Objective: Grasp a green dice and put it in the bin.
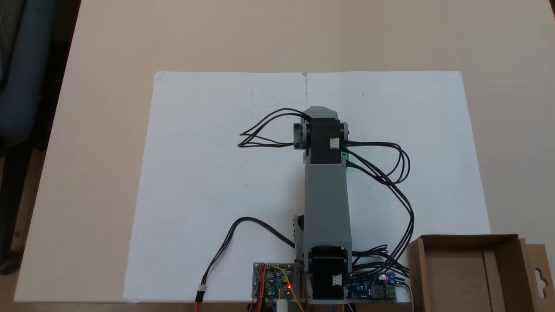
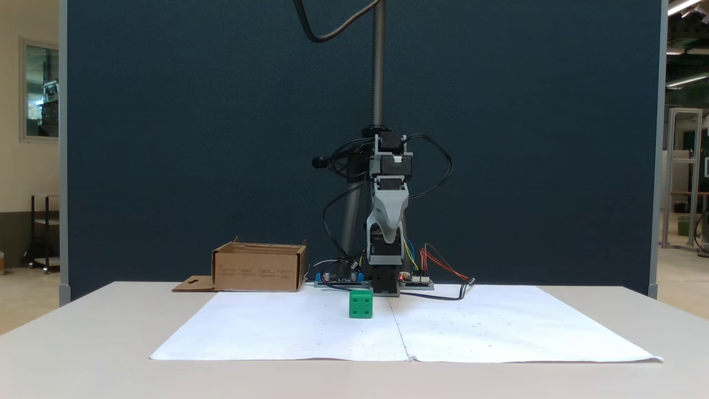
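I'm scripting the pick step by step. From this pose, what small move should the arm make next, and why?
Probably lower the gripper toward the green dice and open the jaws as it descends. The arm is folded up, its gripper hanging well above the white paper; the dice sits untouched on that paper, slightly left of the gripper in this fixed view. The bin comes later.

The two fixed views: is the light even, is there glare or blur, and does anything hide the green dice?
From above, the light is soft and even; the white paper looks slightly washed out, and the arm covers most of the green dice. From the front, the dice is sharp with a faint shadow, the cardboard box is clear, and ceiling lamps glare at the upper right.
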